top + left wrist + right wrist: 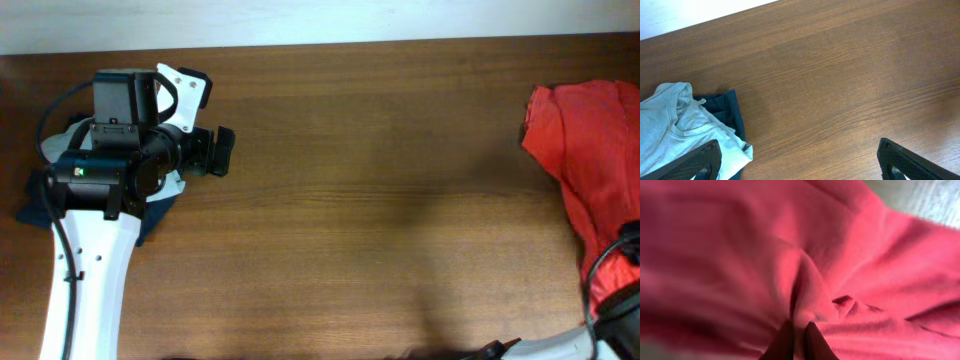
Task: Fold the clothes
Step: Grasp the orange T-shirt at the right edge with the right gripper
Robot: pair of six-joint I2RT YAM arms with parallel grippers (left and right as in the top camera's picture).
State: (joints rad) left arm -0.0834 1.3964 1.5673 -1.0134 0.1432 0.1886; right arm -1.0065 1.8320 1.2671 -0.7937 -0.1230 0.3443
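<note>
Two hands are in play, and only one is working. My right hand (799, 326) is closed, its fingertips pinching a raised ridge of the orange-red T-shirt (865, 270). Soft red cloth fills nearly the whole right wrist view, creased and blurred.

From overhead, that T-shirt (590, 140) is a crumpled heap at the right edge of the desk (380, 200), reaching up toward the far right corner. Its long axis runs along that edge, far to near, and part of it is cut off by the frame. No lettering shows on it. The right arm comes in from the near right corner, so it is much the nearer arm. The shirt lies directly under and around its hand, with the brown wood of the middle of the desk off to the left.

My left hand (799, 145) is wide open and holds nothing. It hovers near the left edge, well apart from the T-shirt. Just beside it lies a pale grey-blue garment (685, 125), rumpled, resting on top of a dark navy garment (730, 107).
</note>
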